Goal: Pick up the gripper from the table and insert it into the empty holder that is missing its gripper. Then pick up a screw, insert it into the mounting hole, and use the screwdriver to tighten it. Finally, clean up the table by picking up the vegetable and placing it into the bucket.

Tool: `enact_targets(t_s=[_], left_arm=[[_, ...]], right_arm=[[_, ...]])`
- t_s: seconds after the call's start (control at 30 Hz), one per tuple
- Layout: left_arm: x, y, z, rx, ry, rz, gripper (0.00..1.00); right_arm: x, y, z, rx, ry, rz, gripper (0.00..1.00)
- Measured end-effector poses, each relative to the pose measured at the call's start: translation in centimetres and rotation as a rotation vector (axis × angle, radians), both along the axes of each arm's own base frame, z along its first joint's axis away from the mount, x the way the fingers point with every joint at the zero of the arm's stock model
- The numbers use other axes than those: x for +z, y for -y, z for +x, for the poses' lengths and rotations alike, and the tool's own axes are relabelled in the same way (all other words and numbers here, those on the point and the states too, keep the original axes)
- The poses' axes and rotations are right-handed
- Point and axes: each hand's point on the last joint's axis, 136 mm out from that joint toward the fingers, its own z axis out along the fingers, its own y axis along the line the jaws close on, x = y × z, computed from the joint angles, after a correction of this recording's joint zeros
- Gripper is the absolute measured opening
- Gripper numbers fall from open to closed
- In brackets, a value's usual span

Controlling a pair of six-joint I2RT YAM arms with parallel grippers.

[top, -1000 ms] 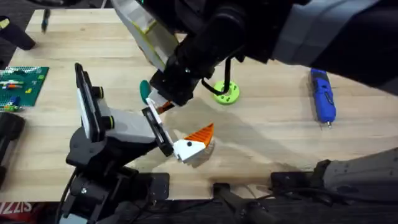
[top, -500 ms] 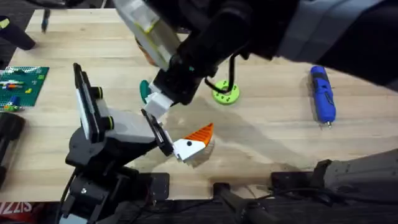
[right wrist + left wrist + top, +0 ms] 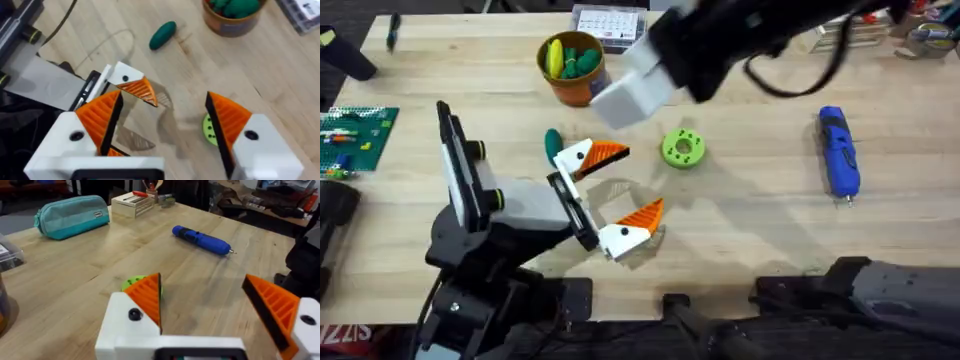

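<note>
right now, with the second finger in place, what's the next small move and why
Probably lower the right gripper, which is open, toward the lime-green ring to look for a screw. The gripper appears seated in the holder beside its twin, so the screw step comes next. I can't make out a screw itself; the ring's holes are the likeliest place.

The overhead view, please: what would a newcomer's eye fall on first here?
Probably the holder at the table's near left, with two orange-tipped white fingers at its front: the gripper and its twin. Above them the right gripper hangs open, near the bucket of vegetables at the far side. The blue screwdriver lies alone to the right.
</note>
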Motion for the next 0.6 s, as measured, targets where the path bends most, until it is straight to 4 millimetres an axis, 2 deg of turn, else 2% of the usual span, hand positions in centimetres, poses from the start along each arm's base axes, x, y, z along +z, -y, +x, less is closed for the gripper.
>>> enact_targets(t_s=[0.13, 0.27, 0.6], left_arm=[[0.0, 0.0, 0.0, 0.0, 0.0, 0.0, 0.988], [0.0, 0.0, 0.0, 0.0, 0.0, 0.0, 0.988], [0.0, 0.0, 0.0, 0.0, 0.001, 0.0, 0.988]], right_arm=[[0.9, 2.3, 0.8, -0.061, 0.007, 0.007, 0.993], [0.7, 3.7, 1.5, -0.104, -0.006, -0.005, 0.993], [0.3, 4.1, 1.2, -0.107, -0.028, -0.023, 0.994]])
